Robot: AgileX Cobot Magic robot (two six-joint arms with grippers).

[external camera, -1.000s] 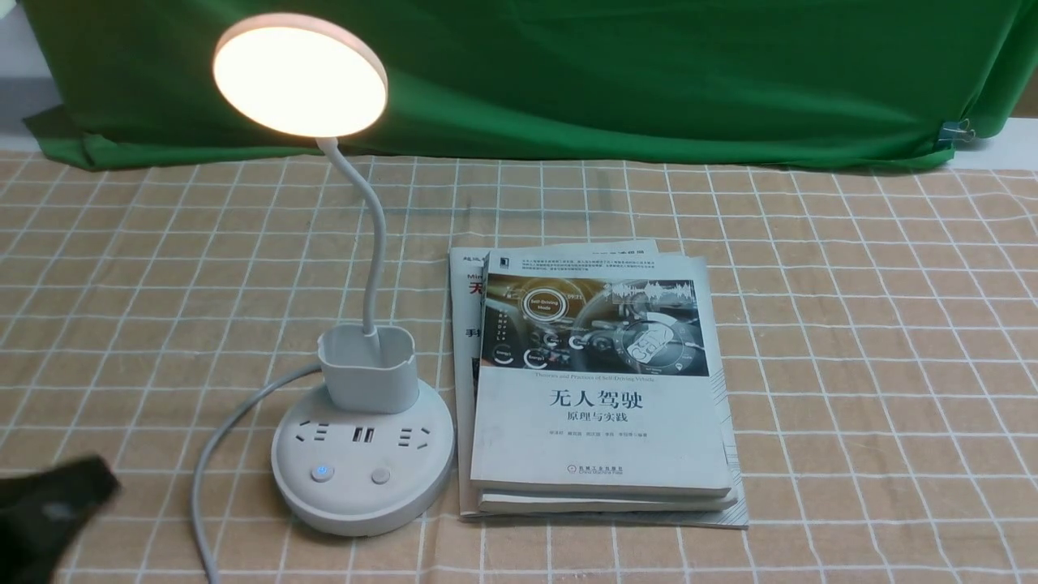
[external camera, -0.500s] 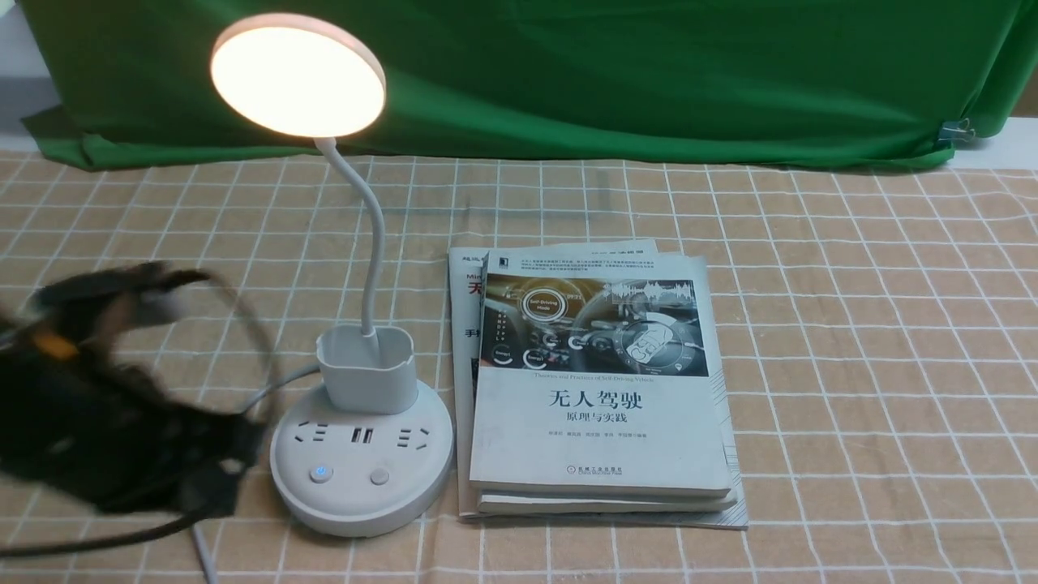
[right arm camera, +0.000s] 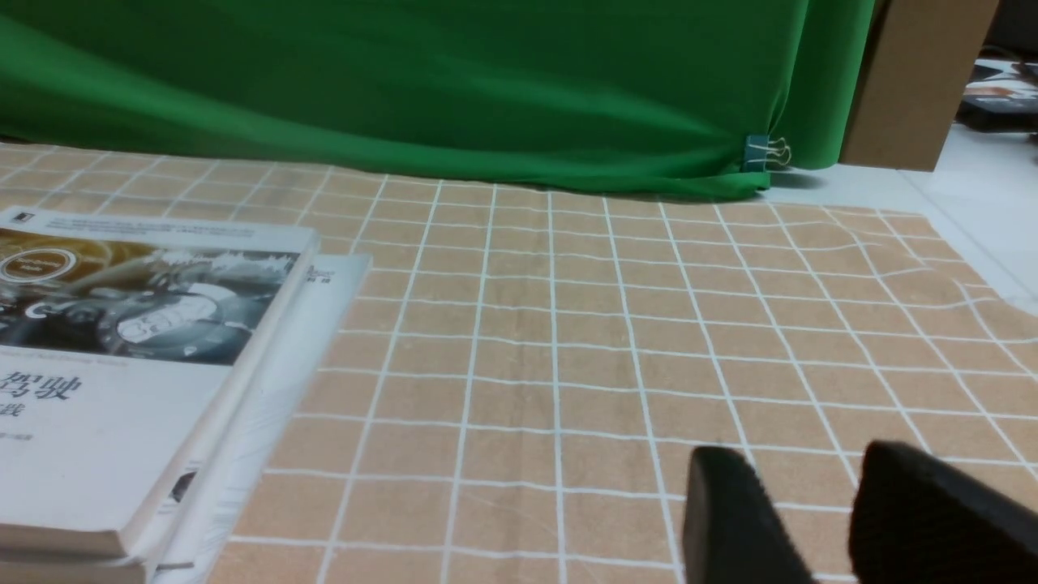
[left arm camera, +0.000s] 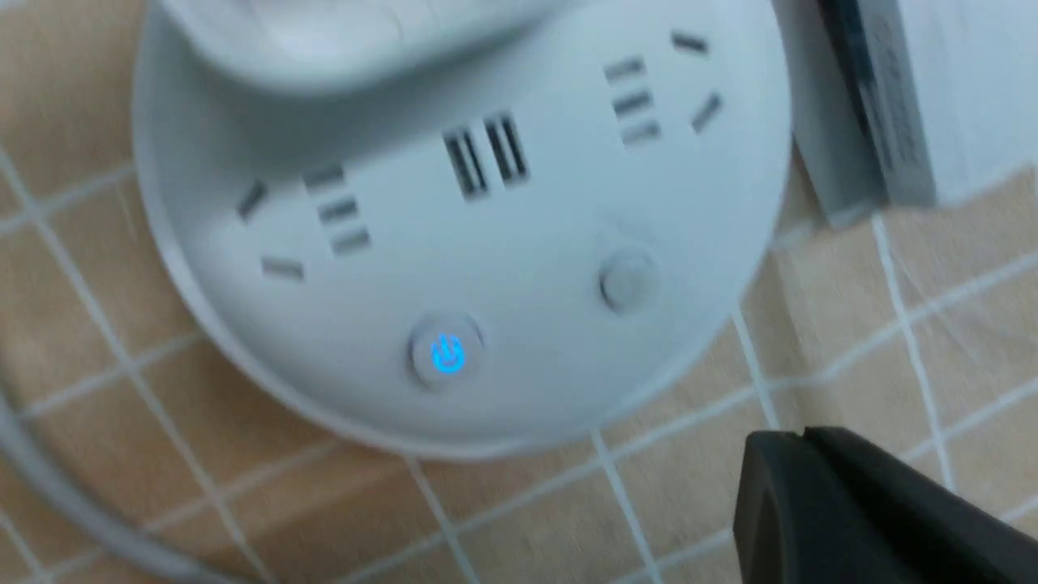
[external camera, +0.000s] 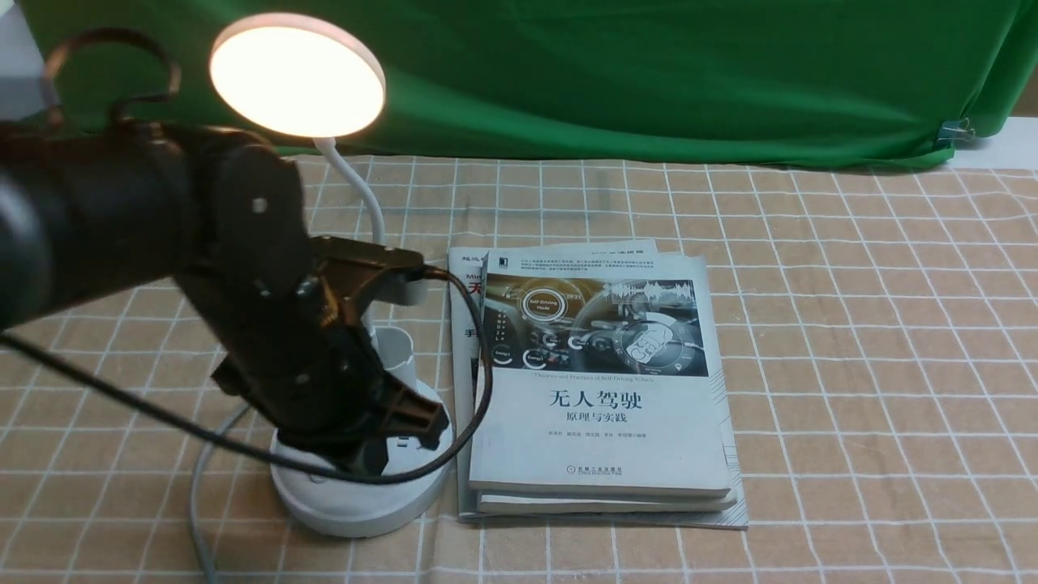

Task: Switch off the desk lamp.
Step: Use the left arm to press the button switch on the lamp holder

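Now our left arm (external camera: 259, 316) has come much further in from the left side of the front view, and its gripper (left arm camera: 803, 442) has arrived above the round base (external camera: 357, 519) of the desk lamp (external camera: 298, 77). The lamp stands on the bench (external camera: 851, 365) in the left part of the frame, its head bright at upper left and its base at lower left, beside the books (external camera: 600, 405). For the task, this means the approach is nearly finished, but the switching off is not yet done: the power button (left arm camera: 447, 353) shines blue. The left fingers are pressed together with nothing between them, which we think suits pushing. The right fingers (right arm camera: 726, 495) are somewhat spread and hold nothing. Next, we should align the tips over the lit button, avoiding the plain one (left arm camera: 628, 281), and press down gently.
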